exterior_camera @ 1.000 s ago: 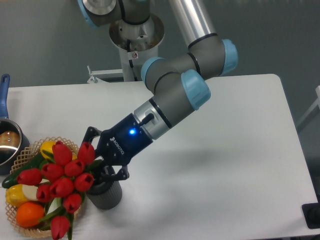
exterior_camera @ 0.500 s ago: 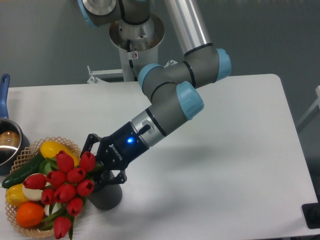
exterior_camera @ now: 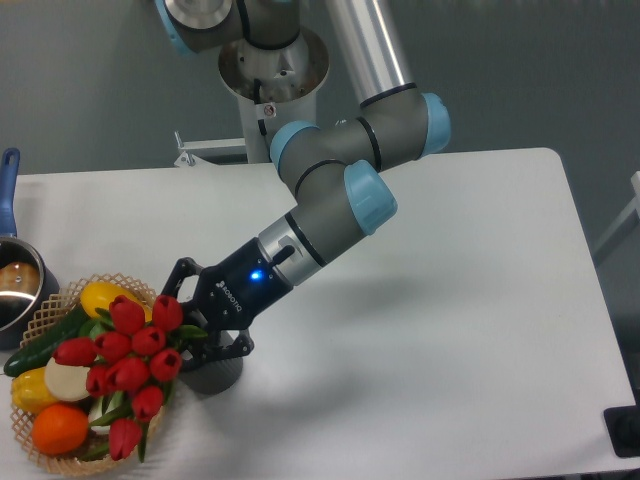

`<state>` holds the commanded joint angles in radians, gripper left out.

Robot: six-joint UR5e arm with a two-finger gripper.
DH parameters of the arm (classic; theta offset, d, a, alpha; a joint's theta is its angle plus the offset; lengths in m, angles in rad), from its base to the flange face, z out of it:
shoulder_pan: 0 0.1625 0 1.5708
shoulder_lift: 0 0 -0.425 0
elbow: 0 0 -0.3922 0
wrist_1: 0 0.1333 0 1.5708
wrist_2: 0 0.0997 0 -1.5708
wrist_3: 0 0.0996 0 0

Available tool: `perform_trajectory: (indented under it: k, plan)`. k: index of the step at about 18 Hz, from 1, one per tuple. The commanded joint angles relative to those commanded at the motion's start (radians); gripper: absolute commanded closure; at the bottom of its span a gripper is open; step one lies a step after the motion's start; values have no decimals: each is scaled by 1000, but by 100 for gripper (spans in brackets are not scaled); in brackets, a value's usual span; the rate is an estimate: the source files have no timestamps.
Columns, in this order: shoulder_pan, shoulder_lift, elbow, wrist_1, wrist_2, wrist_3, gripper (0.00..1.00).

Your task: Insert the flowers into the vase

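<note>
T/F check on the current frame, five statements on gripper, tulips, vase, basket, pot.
1. The gripper is clamped on the flowers. True.
2. The vase lies tipped over on its side. False: it stands upright under the gripper.
3. The tulip heads hang over the wicker basket. True.
4. The steel pot sits at the right edge of the table. False: it is at the left edge, beside the basket.
5. The basket is empty. False: it holds an orange, yellow produce and a cucumber.
</note>
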<state>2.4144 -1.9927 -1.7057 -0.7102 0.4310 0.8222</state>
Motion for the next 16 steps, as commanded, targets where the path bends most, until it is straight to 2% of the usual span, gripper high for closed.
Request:
perform_trajectory:
  k: [3, 5, 8, 9, 10, 16]
  plan:
    - [9, 3, -20, 0, 2, 2, 46]
    - [18, 12, -41, 3, 2, 14, 37]
    - [51, 57, -97, 0, 3, 47, 26]
    - [67, 90, -142, 0, 5, 64, 8]
    - [77, 107, -161, 0, 5, 66, 0]
    - [110, 192, -222, -3, 9, 66, 0]
